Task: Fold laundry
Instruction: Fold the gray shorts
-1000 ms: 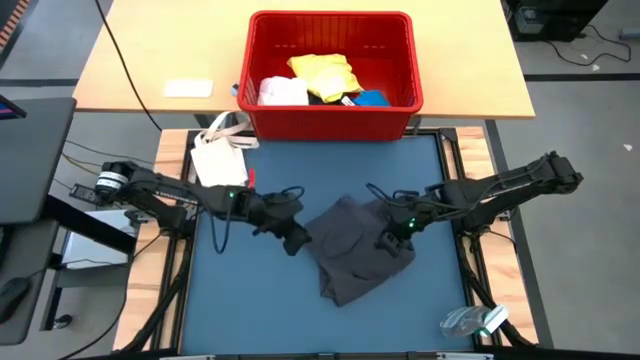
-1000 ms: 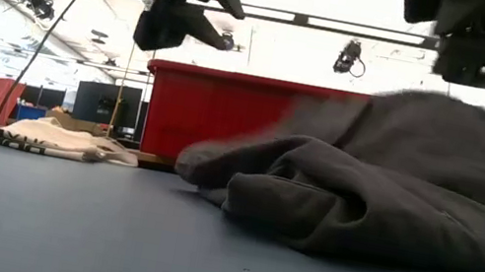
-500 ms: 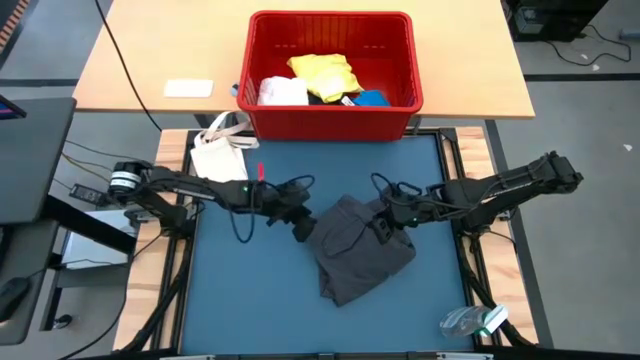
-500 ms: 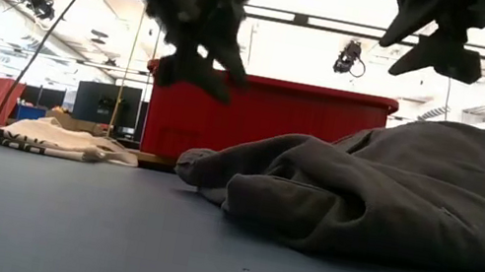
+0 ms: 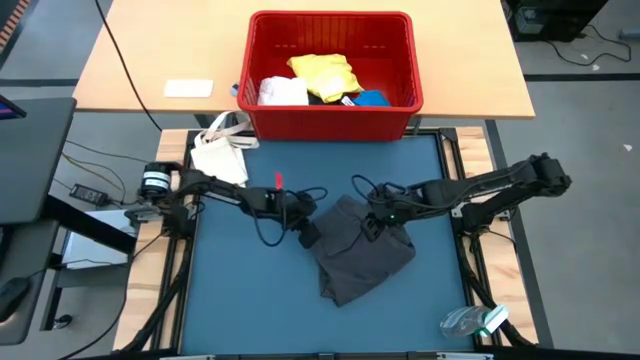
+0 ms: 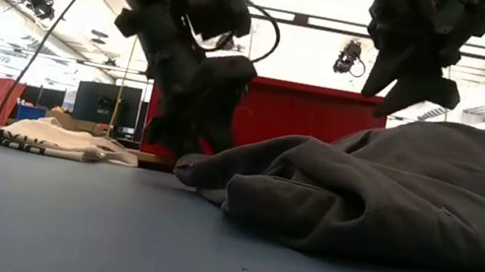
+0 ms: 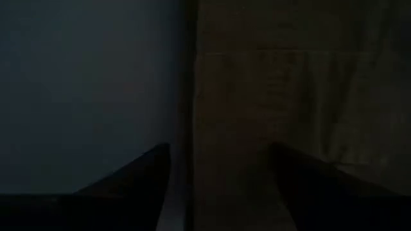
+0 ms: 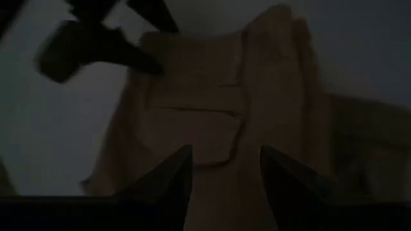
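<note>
A dark grey garment (image 5: 362, 256) lies crumpled on the blue mat (image 5: 240, 290). My left gripper (image 5: 308, 234) is low at the garment's left edge (image 7: 192, 115) and open. One finger stands over the mat and the other over the cloth. My right gripper (image 5: 370, 226) hangs open above the garment's far part (image 8: 212, 122), clear of it in the low view (image 6: 409, 90). More laundry sits in the red basket (image 5: 330, 125): a yellow T-shirt (image 5: 323, 72), a white cloth (image 5: 281, 91) and a blue piece (image 5: 371, 98). My left gripper comes down slanting from the table's left side, its open fingers (image 7: 302, 179) astride the garment's left edge. Whether a finger touches the cloth I cannot tell.
The red basket stands on the wooden table beyond the mat's far edge. A small white bag (image 5: 220, 155) lies at the mat's far left corner. A clear plastic item (image 5: 475, 322) lies off the near right corner. Bare mat stretches along the near left.
My left gripper has come down and moved right, from above the mat to the garment's left edge, tipping more steeply downward. My right gripper has shifted a little left over the garment and tipped. The garment's raised top has sunk and settled.
</note>
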